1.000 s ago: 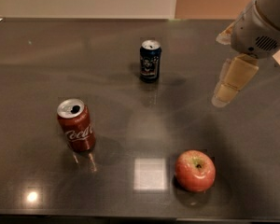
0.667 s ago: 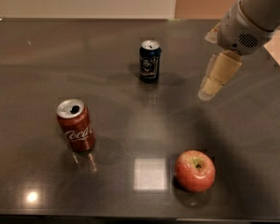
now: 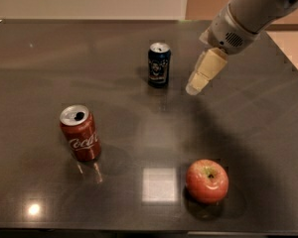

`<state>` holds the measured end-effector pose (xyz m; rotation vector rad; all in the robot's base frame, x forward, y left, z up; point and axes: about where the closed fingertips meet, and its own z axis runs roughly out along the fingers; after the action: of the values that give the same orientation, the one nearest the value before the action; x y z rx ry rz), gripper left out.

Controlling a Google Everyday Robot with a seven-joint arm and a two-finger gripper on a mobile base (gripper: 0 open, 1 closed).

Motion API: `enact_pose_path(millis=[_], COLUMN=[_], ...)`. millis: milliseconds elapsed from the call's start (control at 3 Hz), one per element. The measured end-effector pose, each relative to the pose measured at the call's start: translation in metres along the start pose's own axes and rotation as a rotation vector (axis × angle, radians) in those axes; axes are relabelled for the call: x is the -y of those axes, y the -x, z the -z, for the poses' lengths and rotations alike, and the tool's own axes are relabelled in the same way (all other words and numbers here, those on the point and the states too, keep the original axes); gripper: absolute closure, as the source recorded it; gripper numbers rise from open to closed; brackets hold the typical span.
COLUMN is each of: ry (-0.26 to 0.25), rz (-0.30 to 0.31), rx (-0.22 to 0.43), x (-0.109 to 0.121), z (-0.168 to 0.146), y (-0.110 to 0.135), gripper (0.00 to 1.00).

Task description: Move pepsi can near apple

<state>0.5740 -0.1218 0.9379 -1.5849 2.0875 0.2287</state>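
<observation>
The pepsi can (image 3: 159, 65), dark navy blue with a silver top, stands upright on the dark table at the middle back. The apple (image 3: 207, 181), red with a yellowish patch at the stem, sits near the front right. My gripper (image 3: 194, 87) comes in from the upper right on a grey arm; its cream-coloured fingers (image 3: 205, 71) point down and left, just right of the pepsi can and apart from it. It holds nothing.
A red Coca-Cola can (image 3: 80, 133) stands open-topped at the left front. The dark glossy table (image 3: 39, 58) fills the view, with its front edge along the bottom and its right edge at the far right.
My gripper has moved left and slightly up, from the right side of the table toward the pepsi can. The cans and the apple have not moved.
</observation>
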Motion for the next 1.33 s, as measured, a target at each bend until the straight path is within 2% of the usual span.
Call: enact_pose_path(millis=[667, 1333], ry=[-0.006, -0.014], rz=[-0.063, -0.104], rx=[0.063, 0.09], x=[0.03, 0.048], z=[-0.045, -0.073], y=[0.028, 0.042], gripper=[0.0, 0.0])
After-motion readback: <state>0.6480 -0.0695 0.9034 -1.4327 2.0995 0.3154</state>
